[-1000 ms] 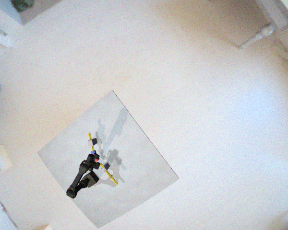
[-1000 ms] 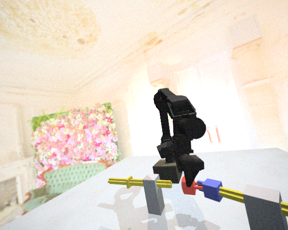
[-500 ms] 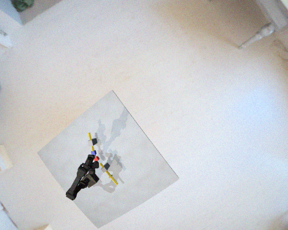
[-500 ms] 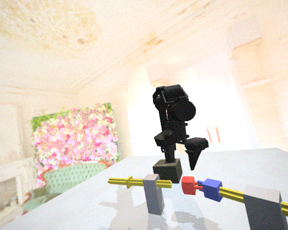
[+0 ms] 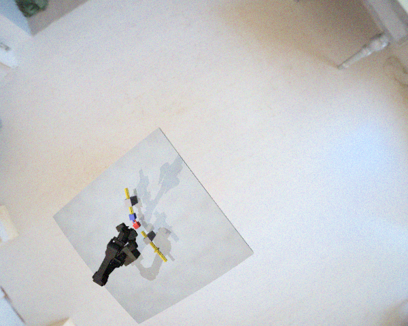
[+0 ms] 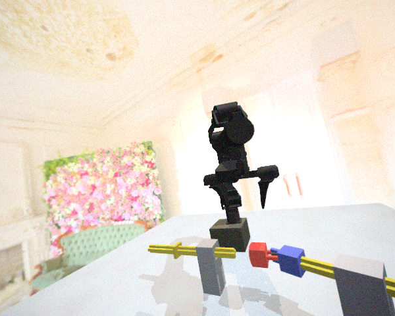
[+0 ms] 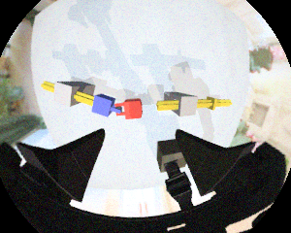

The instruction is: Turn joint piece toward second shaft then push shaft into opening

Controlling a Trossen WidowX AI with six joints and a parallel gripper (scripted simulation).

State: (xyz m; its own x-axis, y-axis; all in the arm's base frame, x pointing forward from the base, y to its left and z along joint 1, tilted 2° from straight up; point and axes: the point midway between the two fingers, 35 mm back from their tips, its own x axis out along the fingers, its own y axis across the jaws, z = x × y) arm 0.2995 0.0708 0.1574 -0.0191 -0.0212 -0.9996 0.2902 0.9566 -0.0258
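Black arm (image 6: 230, 143) upright, jaws wide apart above the table (image 6: 326, 224).

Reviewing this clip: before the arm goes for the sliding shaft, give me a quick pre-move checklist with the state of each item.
1. Gripper open and holding nothing: ok.
2. Gripper off the red joint piece: ok, it hangs raised above the table, touching nothing.
3. Joint piece's opening in line with the sliding shaft: cannot tell exactly; in the exterior view it faces the shaft's tip and looks roughly level with it.
4. Shaft not yet inserted: ok, a gap shows between its tip and the joint piece.
5. Shaft seated in its grey block: ok, it passes through the block.
6. Push point reachable: ok, the shaft's outer end with its cross-piece is uncovered.
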